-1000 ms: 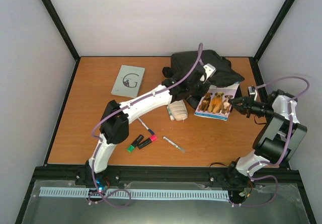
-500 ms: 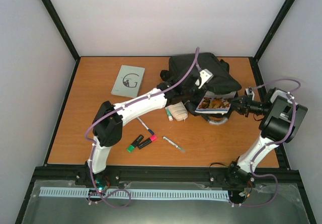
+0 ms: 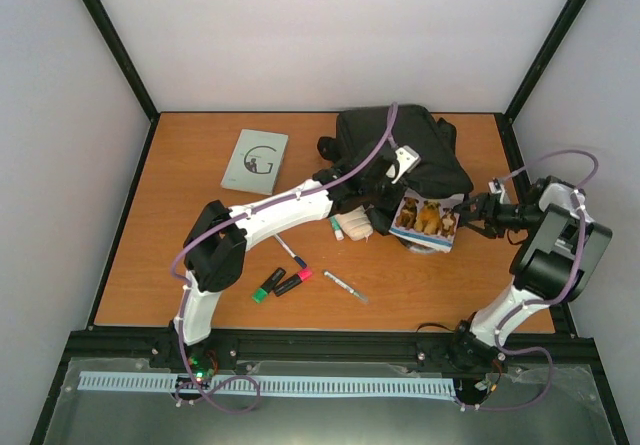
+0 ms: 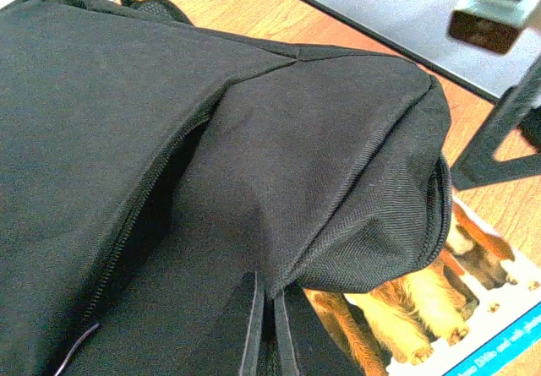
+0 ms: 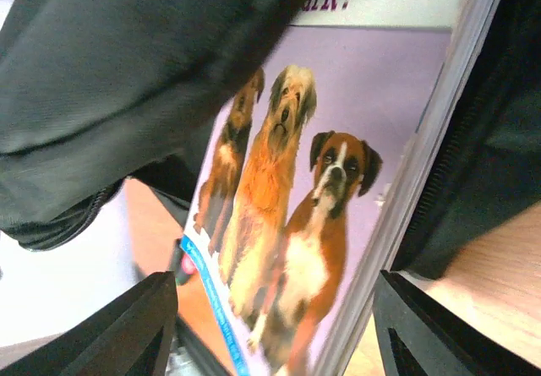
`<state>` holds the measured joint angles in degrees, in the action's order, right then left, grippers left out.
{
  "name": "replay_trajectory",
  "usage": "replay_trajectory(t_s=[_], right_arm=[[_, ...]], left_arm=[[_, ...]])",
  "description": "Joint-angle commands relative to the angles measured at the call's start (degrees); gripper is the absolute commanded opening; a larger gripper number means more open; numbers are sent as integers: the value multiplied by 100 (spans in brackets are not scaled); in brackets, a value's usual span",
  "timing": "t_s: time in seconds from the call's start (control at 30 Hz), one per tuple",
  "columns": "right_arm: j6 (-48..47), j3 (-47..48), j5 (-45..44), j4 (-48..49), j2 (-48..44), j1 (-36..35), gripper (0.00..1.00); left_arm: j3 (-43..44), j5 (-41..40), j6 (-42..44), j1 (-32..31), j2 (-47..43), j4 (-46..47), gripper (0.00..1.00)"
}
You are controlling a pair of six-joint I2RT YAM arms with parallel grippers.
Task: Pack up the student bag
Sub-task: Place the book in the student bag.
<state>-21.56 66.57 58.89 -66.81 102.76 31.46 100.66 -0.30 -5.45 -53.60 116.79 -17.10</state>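
The left gripper (image 4: pixel 264 290) is clenched: its two dark fingers lie pressed almost together on a fold of the student bag (image 3: pixel 428 143), whose black fabric fills the left wrist view above and ahead of them. Just to the right of those fingers the bag's lifted edge hangs over the dog book (image 3: pixel 425 217), covering its far end. The right gripper (image 3: pixel 468 209) is released, its fingers (image 5: pixel 139 329) spread wide. The book's near end lies between them, its cover tilted towards the left finger and its page edge running close by the right one; I cannot tell whether either finger touches it. Beyond the book, straight ahead of this gripper, sits the bag's dark opening. A cream pencil case (image 3: pixel 353 225) lies on the table (image 3: pixel 200 255) beside the left arm's wrist
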Motion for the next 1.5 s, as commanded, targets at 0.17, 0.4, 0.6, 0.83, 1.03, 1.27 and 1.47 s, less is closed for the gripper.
replay_trajectory(t_s=[0.17,0.4,0.6,0.83,1.03,1.27,1.47], right_arm=[[-879,-148,-1420,559,-1484,-56,66],[-3071,-865,-2043,482,-3093,-1069,56],[-3777,-812,-2665,298,-3192,-2186,53],[-3984,-978,-4203,951,-3860,-3778,57],[-3939,-1794,-5835,1886,-4262,-5395,61],[-3606,-2541,-7759,3357,-3808,-6375,61],[-3682,-2920,-8706,4419,-3575,-6680,57]], left_arm=[[19,-95,-716,288,-437,480,1],[11,145,-1093,418,-305,471,1],[138,195,-1339,458,-156,383,1],[322,631,-1707,651,-55,190,1],[505,897,-1784,685,-11,32,1],[674,978,-1808,685,67,-92,1],[720,1048,-1837,685,106,-108,1]])
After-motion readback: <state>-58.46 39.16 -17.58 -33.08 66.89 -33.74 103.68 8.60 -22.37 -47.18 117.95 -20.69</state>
